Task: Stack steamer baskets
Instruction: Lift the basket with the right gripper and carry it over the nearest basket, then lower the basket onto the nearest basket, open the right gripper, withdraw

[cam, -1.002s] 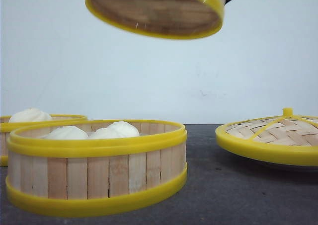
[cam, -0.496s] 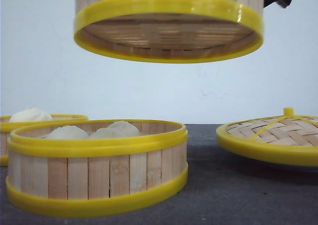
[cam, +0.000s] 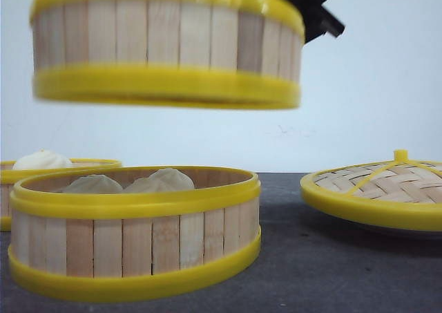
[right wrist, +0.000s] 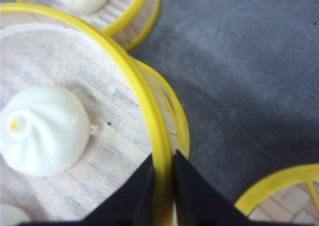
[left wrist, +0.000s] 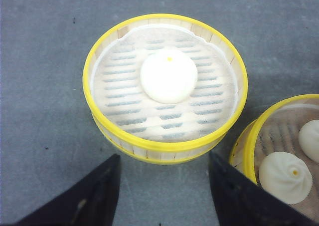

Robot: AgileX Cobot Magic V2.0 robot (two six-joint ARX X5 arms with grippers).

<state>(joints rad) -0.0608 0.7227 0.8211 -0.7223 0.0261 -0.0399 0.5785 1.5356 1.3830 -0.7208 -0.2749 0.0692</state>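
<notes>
Front view: raised steamer basket [cam: 166,47] hangs in the air, roughly level, above the near steamer basket [cam: 135,230] on the dark table [cam: 324,271]; far steamer basket [cam: 41,171] behind left, woven lid [cam: 376,188] at right.

Left wrist view: left gripper [left wrist: 164,186] spread wide, holding nothing, above the table beside the far basket.

Right wrist view: right gripper [right wrist: 163,186] pinches the raised basket's rim; bun [right wrist: 42,128] inside.

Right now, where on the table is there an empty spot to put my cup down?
There is bare grey table between the front basket and the lid, and more in front of the lid. The left side is crowded: the back basket sits close beside the front one, and the lifted basket hangs above them.
</notes>
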